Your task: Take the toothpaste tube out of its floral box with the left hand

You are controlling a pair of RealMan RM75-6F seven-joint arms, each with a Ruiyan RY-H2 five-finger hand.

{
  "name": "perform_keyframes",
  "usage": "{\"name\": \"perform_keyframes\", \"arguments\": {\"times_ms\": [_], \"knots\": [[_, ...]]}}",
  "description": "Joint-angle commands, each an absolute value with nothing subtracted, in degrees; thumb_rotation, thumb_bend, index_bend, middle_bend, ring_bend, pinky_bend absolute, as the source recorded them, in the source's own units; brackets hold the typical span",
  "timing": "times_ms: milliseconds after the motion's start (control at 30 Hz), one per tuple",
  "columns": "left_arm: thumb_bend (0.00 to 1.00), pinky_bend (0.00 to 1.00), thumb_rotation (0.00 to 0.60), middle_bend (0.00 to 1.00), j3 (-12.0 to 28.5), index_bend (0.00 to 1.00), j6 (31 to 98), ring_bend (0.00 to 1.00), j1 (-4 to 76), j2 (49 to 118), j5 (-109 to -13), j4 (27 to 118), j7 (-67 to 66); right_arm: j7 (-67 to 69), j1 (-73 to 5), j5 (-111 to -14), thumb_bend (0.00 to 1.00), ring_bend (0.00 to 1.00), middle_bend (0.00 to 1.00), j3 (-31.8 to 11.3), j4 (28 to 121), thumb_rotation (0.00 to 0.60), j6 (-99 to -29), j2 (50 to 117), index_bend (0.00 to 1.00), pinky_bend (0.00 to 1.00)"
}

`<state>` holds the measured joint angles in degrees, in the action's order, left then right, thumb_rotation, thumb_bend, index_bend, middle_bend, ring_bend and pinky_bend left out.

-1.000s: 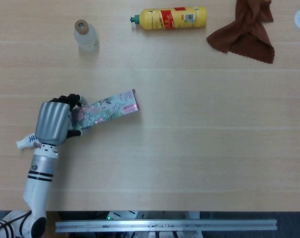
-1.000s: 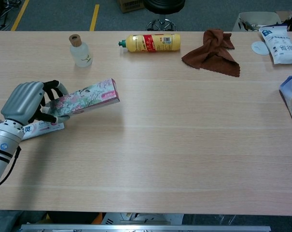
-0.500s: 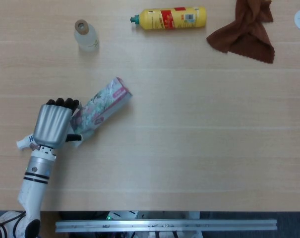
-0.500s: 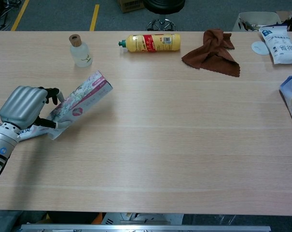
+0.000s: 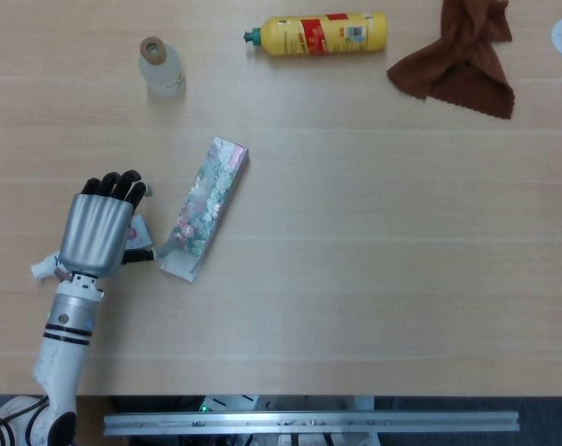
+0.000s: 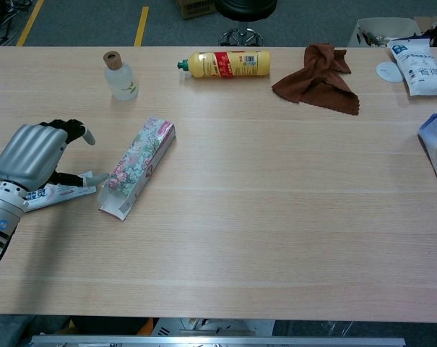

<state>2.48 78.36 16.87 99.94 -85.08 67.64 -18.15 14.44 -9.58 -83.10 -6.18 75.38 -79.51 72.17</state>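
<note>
Left hand (image 6: 32, 155): over tube (image 6: 59, 194), fingers curled; actual grip cannot tell. Box (image 5: 204, 206): flat on counter (image 5: 373, 260), just beside tube tip, apart. Advice: draw tube clear leftward, low, without nudging box.

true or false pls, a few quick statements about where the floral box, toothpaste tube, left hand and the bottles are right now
1. The floral box lies flat on the table. True.
2. The toothpaste tube is fully inside the box. False: it lies outside it, under the left hand.
3. The yellow bottle stands upright. False: it lies on its side.
4. The small clear bottle stands upright. True.
5. The brown cloth covers the box. False: it sits far off, near the yellow bottle.
</note>
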Motion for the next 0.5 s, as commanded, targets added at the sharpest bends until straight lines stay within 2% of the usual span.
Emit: {"name": "perform_keyframes", "arguments": {"times_ms": [33,133,233,300,400,500], "knots": [[0.09,0.37,0.317,0.28,2.6,0.37,79.3,0.28,16.8,99.9,-85.7,67.8,-17.4,14.5,-9.6,-83.3,0.41,0.28,0.37,-6.2,75.5,0.6,-79.7,72.1,0.46,0.36],[0.09,0.37,0.394,0.28,2.7,0.38,80.7,0.28,16.8,99.6,-86.9,67.7,-16.4,14.9,-9.6,-84.0,0.41,0.28,0.37,-6.1,76.1,0.6,-80.3,71.9,0.46,0.36],[0.09,0.37,0.511,0.29,2.9,0.39,83.0,0.28,16.8,98.6,-88.5,68.1,-15.9,15.5,-9.3,-85.2,0.41,0.27,0.37,-6.2,77.3,0.6,-82.2,71.3,0.46,0.36],[0.09,0.37,0.553,0.29,3.1,0.4,85.0,0.28,16.8,97.9,-90.0,68.3,-15.5,15.5,-9.0,-86.1,0.41,0.28,0.37,-6.3,78.1,0.6,-83.7,70.9,0.46,0.36],[0.09,0.37,0.598,0.32,3.5,0.42,89.0,0.28,16.7,96.6,-92.7,68.8,-14.7,14.3,-8.5,-87.9,0.41,0.28,0.37,-6.3,80.0,0.6,-86.4,69.8,0.46,0.36],[0.09,0.39,0.6,0.36,3.7,0.45,92.2,0.3,16.3,94.7,-94.6,70.3,-13.7,12.3,-7.8,-89.4,0.41,0.28,0.37,-6.2,82.7,0.6,-88.7,68.6,0.46,0.36]]}}
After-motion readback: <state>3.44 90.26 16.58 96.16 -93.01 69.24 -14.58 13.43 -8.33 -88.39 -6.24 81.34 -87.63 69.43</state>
